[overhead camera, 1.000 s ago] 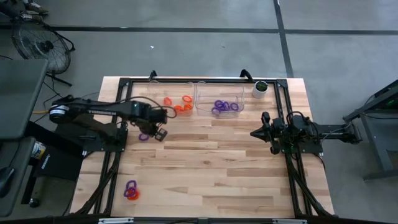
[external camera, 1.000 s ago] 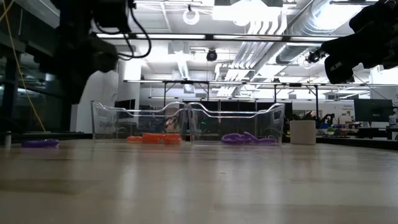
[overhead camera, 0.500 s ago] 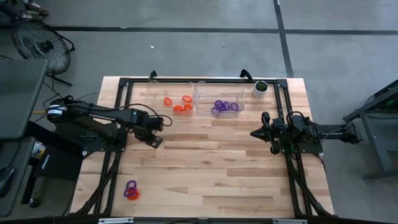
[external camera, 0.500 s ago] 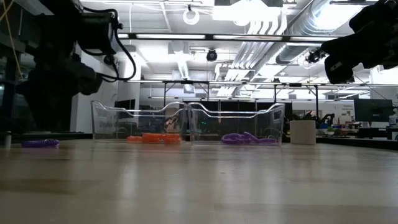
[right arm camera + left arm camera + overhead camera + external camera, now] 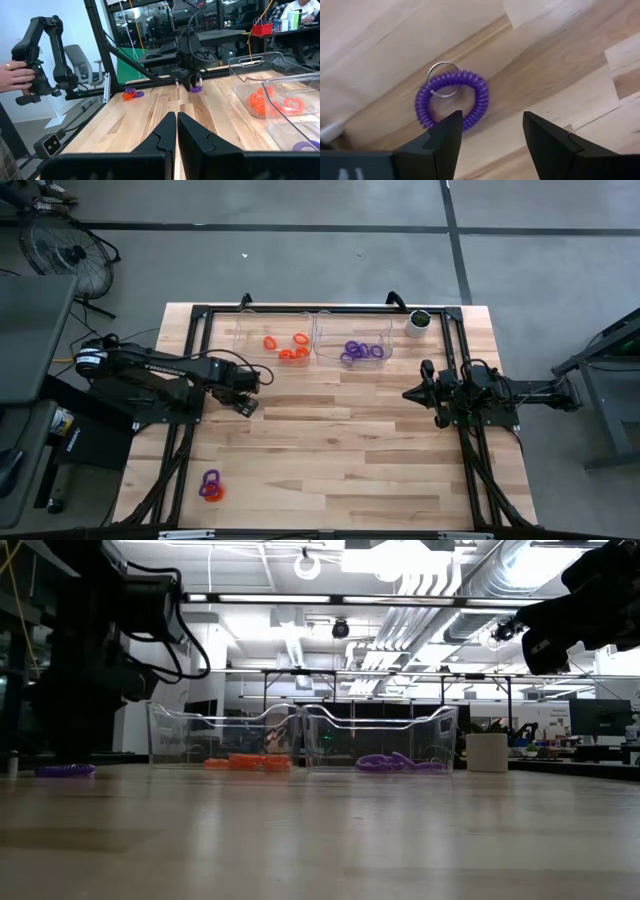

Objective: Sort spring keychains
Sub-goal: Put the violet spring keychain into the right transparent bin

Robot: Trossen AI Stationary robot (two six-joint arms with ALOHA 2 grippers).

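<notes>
A purple keychain [image 5: 452,99], a coiled loop with a small metal ring [image 5: 443,79] attached, is seen lying flat on the wooden counter [image 5: 340,440]. It is framed in the left wrist view just ahead of the left gripper [image 5: 492,132], whose jaws are about half open and hold nothing; no contact with the coil can be made out. In the high view the left gripper [image 5: 246,402] is placed over the counter's left half, near the clear bins.

Orange keychains [image 5: 287,345] are gathered in the left bin [image 5: 240,338], and purple ones [image 5: 360,351] in the right bin [image 5: 388,340] beside it. A purple and an orange keychain [image 5: 209,486] are left together near the counter's front left corner, well apart from the rest.

The right gripper [image 5: 411,393] is held at the counter's right edge, its jaws pressed together and empty, as shown in the right wrist view [image 5: 176,131]. A white cup [image 5: 418,322] is set at the back right, beside the right bin.
</notes>
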